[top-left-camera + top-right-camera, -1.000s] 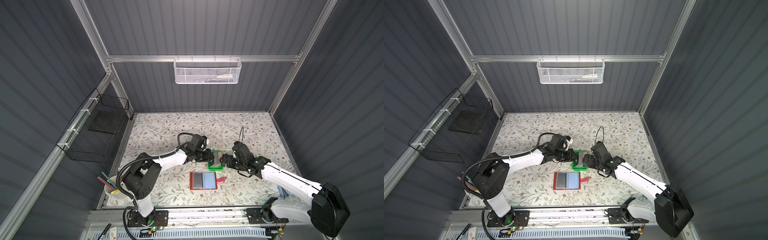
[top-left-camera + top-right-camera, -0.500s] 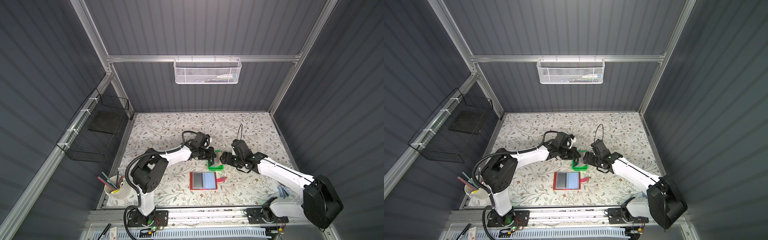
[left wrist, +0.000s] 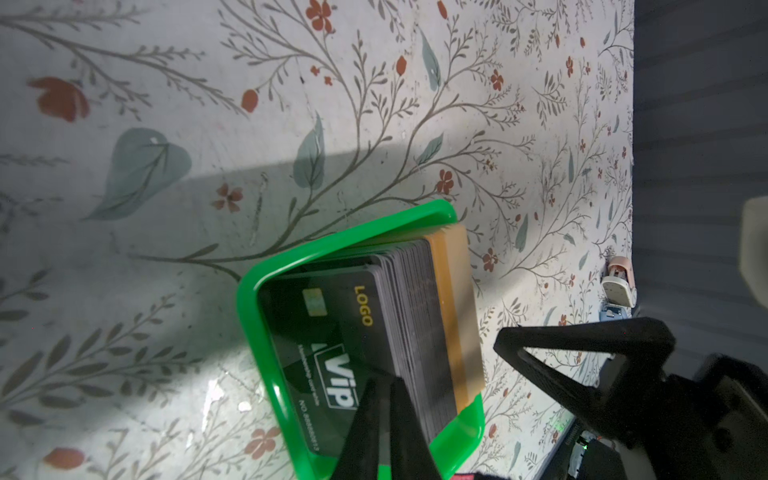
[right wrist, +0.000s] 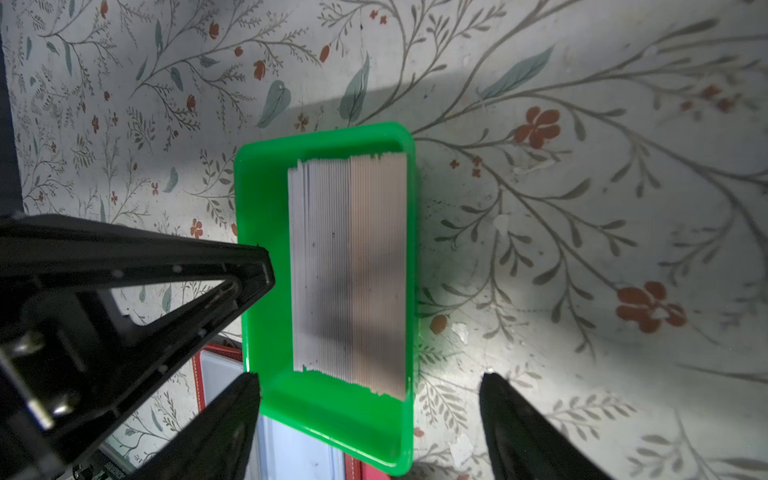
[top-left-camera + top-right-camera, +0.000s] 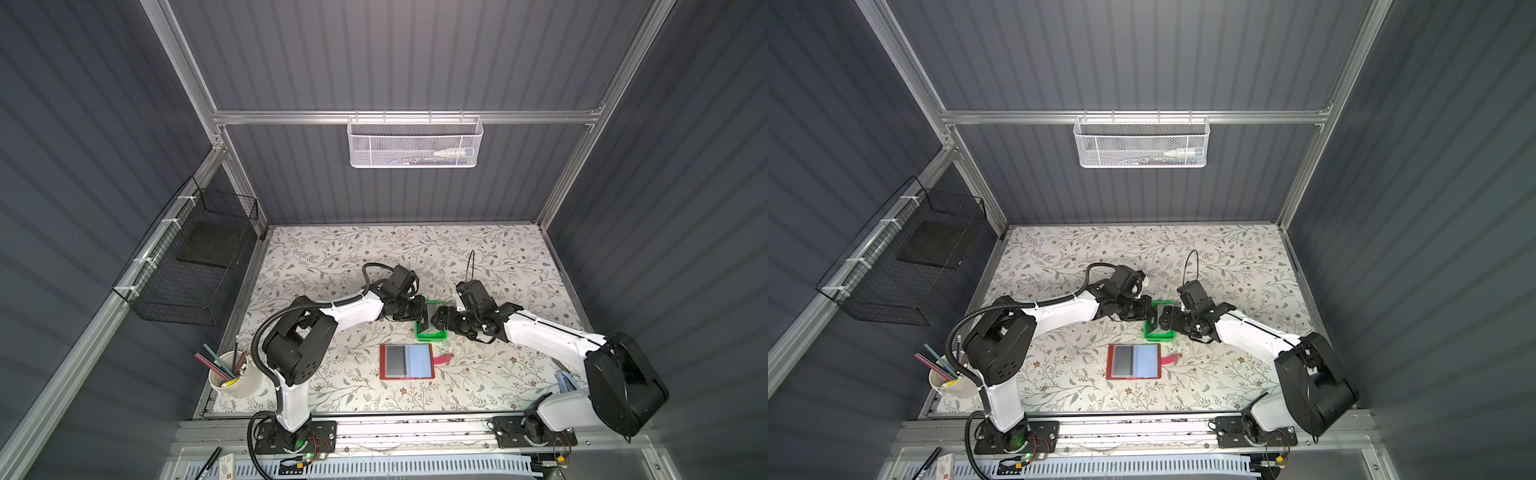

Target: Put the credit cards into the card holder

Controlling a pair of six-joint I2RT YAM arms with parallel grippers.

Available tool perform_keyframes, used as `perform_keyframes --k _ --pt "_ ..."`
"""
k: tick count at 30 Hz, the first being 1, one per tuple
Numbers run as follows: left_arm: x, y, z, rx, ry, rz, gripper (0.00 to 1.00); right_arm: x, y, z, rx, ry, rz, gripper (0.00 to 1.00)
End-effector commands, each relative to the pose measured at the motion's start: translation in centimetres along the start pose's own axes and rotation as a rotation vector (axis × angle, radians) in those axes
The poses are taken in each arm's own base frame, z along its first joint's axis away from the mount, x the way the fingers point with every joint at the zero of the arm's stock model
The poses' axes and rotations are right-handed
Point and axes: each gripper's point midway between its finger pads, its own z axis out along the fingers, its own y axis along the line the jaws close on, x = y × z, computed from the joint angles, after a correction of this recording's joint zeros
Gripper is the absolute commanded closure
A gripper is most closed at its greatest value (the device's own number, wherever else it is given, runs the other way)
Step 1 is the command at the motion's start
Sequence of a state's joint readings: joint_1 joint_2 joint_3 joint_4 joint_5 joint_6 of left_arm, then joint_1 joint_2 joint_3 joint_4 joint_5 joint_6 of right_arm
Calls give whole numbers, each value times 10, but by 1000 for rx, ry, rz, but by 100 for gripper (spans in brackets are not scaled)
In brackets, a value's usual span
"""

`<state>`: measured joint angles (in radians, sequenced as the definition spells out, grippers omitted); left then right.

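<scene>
- The cards [image 3: 399, 316] stood on edge as one stack inside the tray [image 3: 249, 299], near the middle of the table [image 5: 332, 257].
- The front card faced left. It was black, with "Vip" and "LOGO" printed on it.
- Grey-edged cards followed it, and tan-edged cards made up the right end of the stack. The right wrist view showed the same stack [image 4: 349, 270] edge-on, pale on one side and tan on the other.
- The tray [image 4: 257, 187] was green and rested flat on the table.
- The left gripper [image 3: 384, 380] had reached the tray from the left. Its jaws were closed together, with the tips against the front card. Whether a card was pinched between them could not be told.
- The right gripper [image 4: 370, 384] sat at the right of the tray with its jaws spread wide. One finger was just beside the tray wall, the other was clear of it, and nothing was held.
- In both top views the two grippers [image 5: 419, 311] [image 5: 438, 321] met over the tray [image 5: 430, 336].
- The holder [image 5: 406, 361] lay open and flat just near of the tray. Its frame was red, the left half dark grey, the right half pale blue, and the tab [image 5: 442, 358] pointed right.
- A cup [image 5: 235, 376] of pens stood at the near-left corner.
- A black basket [image 5: 195, 266] hung on the left wall and a white basket [image 5: 413, 141] on the far wall.
</scene>
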<state>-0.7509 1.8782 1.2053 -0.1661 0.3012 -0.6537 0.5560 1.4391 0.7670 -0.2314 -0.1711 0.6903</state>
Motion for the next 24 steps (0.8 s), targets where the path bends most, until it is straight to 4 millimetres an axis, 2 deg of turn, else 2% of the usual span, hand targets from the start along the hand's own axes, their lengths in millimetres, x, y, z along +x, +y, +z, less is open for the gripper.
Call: perform_keyframes --k 1,15,24 --pt "3 12 -6 -58 2 1 91 -7 9 2 -24 4 -26 14" --pt "11 21 0 -77 24 -25 92 -3 3 27 38 68 -46 11" --pt "16 27 3 -90 36 -33 92 -5 -6 32 92 70 -56 11"
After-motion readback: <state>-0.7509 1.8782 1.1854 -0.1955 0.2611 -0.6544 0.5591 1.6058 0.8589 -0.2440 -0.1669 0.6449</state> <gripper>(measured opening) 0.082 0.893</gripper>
